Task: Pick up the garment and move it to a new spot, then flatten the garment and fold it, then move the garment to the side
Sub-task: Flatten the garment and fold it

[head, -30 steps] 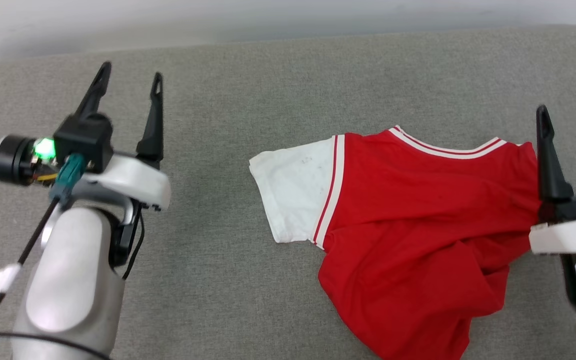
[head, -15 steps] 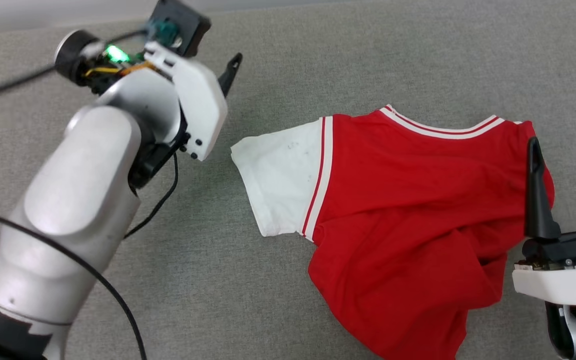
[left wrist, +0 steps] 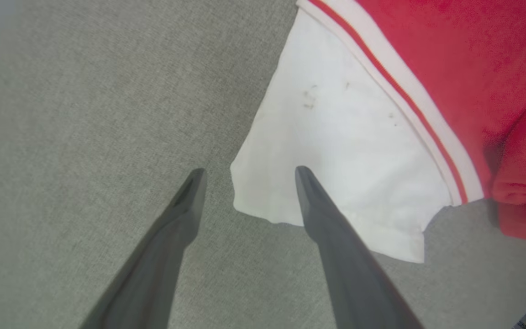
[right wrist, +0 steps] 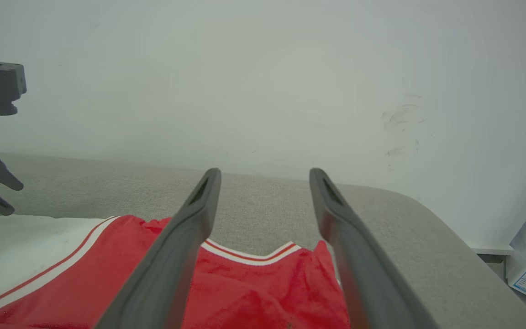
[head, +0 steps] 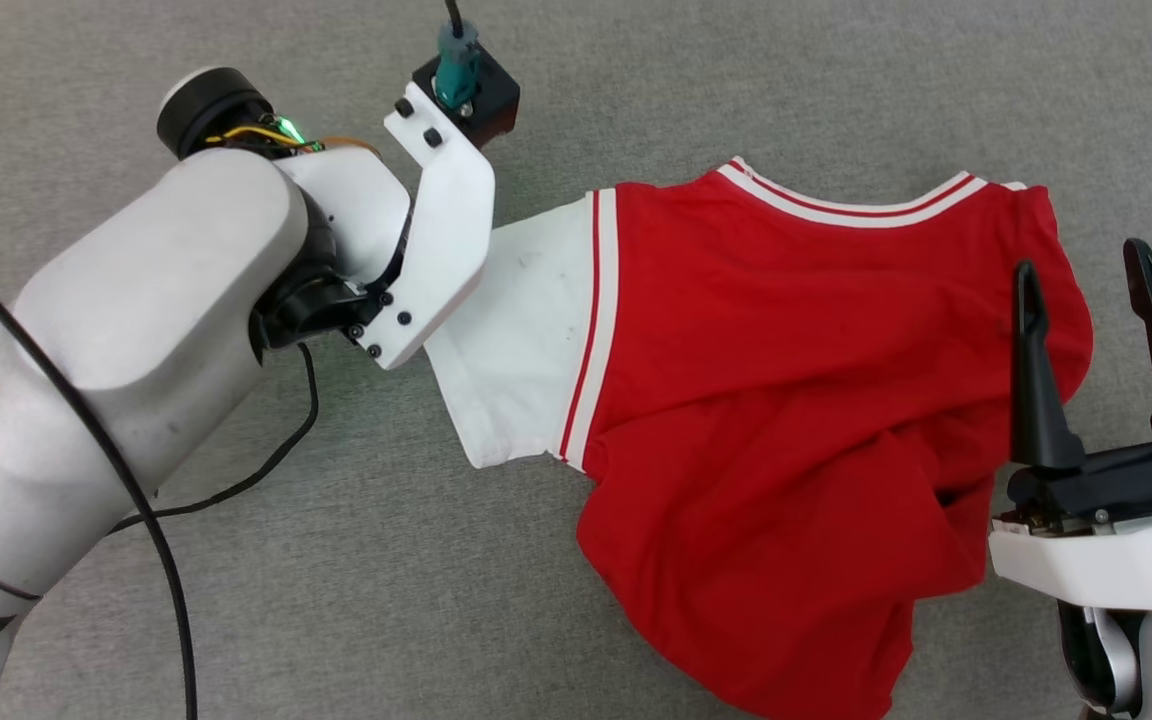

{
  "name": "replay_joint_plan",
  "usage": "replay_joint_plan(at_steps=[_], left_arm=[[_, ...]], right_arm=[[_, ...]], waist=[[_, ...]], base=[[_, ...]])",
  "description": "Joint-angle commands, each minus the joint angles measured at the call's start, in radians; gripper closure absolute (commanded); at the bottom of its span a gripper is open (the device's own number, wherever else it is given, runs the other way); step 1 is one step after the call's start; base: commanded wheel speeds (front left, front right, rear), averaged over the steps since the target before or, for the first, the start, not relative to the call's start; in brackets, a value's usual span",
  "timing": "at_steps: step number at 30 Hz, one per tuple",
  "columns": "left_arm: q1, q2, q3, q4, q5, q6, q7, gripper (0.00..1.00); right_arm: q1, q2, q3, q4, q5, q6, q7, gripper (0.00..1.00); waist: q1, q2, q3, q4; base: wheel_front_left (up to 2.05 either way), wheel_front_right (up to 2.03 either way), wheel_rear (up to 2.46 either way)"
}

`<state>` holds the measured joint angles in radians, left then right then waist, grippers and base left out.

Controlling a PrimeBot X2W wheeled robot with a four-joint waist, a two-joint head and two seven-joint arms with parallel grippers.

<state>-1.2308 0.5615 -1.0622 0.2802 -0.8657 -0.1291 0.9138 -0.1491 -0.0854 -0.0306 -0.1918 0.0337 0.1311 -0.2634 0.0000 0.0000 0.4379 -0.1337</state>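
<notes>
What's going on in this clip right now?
A two-armed robot is setting up to grab the garment, a red jersey lying rumpled on the grey padded surface. The left pincer is open and pointed at the corner of the white sleeve, with one finger over the cloth and one over the surface. The right pincer is open by the jersey's other side. Nothing is gripped yet.

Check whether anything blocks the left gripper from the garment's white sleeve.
Nothing visible does. The open left gripper points straight at a corner of the white sleeve of the garment; between its fingers lie just that sleeve's edge and the grey surface.
</notes>
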Motion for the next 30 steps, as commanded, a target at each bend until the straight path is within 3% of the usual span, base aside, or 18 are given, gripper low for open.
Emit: replay_joint_plan(at_steps=[1, 5, 9, 10, 11, 19, 30], left_arm=[[-0.023, 0.006, -0.024, 0.002, -0.014, 0.000, 0.011, 0.00], [-0.047, 0.029, -0.146, 0.027, -0.041, 0.000, 0.063, 0.00], [-0.034, 0.047, -0.209, 0.031, -0.051, 0.000, 0.076, 0.00], [-0.028, 0.048, -0.217, 0.027, -0.055, 0.000, 0.072, 0.60], [-0.021, 0.048, -0.220, 0.027, -0.064, 0.000, 0.059, 1.00], [-0.054, 0.084, -0.217, 0.041, -0.097, 0.000, -0.065, 1.00], [0.056, 0.262, -0.217, 0.114, -0.163, 0.000, -0.146, 1.00]], right_arm=[[-0.022, 0.007, 0.002, -0.001, 0.000, -0.001, -0.002, 0.00], [-0.035, 0.010, 0.016, 0.006, -0.003, -0.001, -0.002, 0.00], [-0.041, 0.012, 0.024, 0.015, -0.003, -0.001, -0.002, 0.00], [-0.044, 0.012, 0.026, 0.017, -0.003, -0.001, -0.002, 0.00], [-0.046, 0.012, 0.027, 0.020, -0.004, -0.001, -0.002, 0.00], [-0.020, -0.007, 0.027, 0.047, -0.016, -0.001, -0.002, 0.00], [0.027, -0.014, 0.005, 0.069, -0.016, -0.001, -0.002, 0.00]], waist=[[0.0000, 0.0000, 0.018, -0.015], [0.0000, 0.0000, 0.037, -0.029], [0.0000, 0.0000, 0.045, -0.036], [0.0000, 0.0000, 0.044, -0.036], [0.0000, 0.0000, 0.042, -0.034], [0.0000, 0.0000, -0.022, 0.008], [0.0000, 0.0000, -0.089, 0.065]], base=[[0.00, 0.00, 0.00], [0.00, 0.00, 0.00], [0.00, 0.00, 0.00], [0.00, 0.00, 0.00], [0.00, 0.00, 0.00], [0.00, 0.00, 0.00], [0.00, 0.00, 0.00]])
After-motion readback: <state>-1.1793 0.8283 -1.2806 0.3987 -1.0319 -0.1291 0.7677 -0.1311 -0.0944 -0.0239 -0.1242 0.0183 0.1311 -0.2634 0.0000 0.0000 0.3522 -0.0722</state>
